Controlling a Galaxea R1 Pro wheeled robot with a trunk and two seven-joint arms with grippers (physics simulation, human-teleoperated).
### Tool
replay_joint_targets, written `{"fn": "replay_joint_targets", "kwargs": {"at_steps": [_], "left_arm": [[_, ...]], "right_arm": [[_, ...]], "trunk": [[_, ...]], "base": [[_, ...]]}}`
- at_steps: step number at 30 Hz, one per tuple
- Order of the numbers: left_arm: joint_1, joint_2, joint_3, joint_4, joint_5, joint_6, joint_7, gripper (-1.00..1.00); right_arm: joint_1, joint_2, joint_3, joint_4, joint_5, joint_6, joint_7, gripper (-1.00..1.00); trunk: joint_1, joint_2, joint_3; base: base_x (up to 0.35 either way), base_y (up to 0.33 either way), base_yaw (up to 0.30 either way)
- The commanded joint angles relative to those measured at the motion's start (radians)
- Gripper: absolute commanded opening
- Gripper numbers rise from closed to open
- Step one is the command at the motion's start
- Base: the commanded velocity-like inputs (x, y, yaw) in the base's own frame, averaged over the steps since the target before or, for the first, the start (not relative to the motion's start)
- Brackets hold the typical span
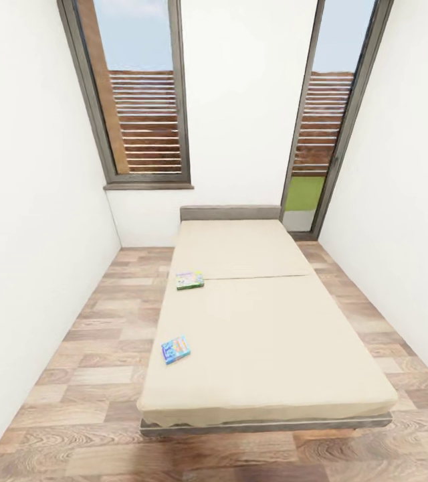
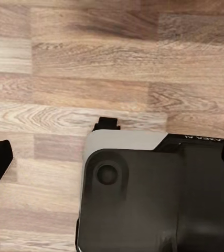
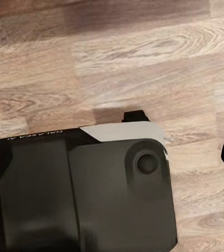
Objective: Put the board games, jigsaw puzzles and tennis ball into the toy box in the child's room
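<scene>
While the robot is facing the foot of the bed (image 1: 267,335) in the child's room, two board games are lying flat on the beige mattress near the edge on the robot's left. The nearer, blue one (image 1: 176,349) is sitting close to that edge, roughly halfway up the near section; the farther, green-and-white one (image 1: 190,280) is resting just by the seam between the two mattress sections. They are well apart from each other.

Both wrist views are looking down at the wood-plank floor (image 2: 91,79) over the robot's dark base (image 2: 153,199), and each hand is showing its fingers wide apart, at the two sides of the view.

What could go wrong, I judge, is reach: both boxes are lying thin and flat on soft bedding, so a hand coming straight down may be pressing the box into the mattress instead of getting under it, or nudging the blue box off the near edge onto the floor.

The blue box's long axis is running slightly skewed, rising toward the right of the head view; the green one's long axis is lying almost across the bed.
</scene>
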Motion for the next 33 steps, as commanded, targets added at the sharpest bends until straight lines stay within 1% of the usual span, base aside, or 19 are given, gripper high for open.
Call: {"fn": "replay_joint_targets", "kwargs": {"at_steps": [1,7,11,17,23,33], "left_arm": [[-0.001,-0.001,0.007,0.0,0.0,-0.001,0.001,1.0],[-0.001,-0.001,0.007,0.0,0.0,-0.002,0.001,1.0],[-0.001,-0.001,0.008,0.0,0.0,-0.003,0.001,1.0],[-0.001,0.0,0.01,0.0,0.004,-0.002,0.0,1.0],[-0.001,-0.001,0.021,0.0,0.01,0.002,0.004,1.0],[-0.001,-0.001,0.022,0.0,0.011,0.01,0.004,1.0]], "right_arm": [[-0.001,0.0,-0.004,0.001,-0.005,-0.005,-0.001,1.0],[-0.001,0.0,-0.004,0.0,-0.005,-0.005,-0.001,1.0],[0.0,0.0,-0.004,0.001,-0.005,-0.006,-0.001,1.0],[0.0,0.0,-0.004,0.0,-0.005,-0.003,0.0,1.0],[-0.001,0.0,-0.005,0.0,-0.005,-0.003,0.0,1.0],[-0.001,0.001,-0.005,0.001,-0.005,-0.004,0.0,1.0]], "trunk": [[0.001,-0.002,-0.002],[0.001,-0.002,0.0],[0.001,-0.002,0.005],[0.001,-0.002,0.011],[0.001,-0.002,0.011],[0.001,-0.002,0.011]], "base": [[0.262,0.163,0.0],[0.262,0.128,-0.01],[0.173,0.035,-0.094],[0.037,0.007,-0.081],[0.004,0.001,-0.011],[0.0,0.0,-0.001]]}}
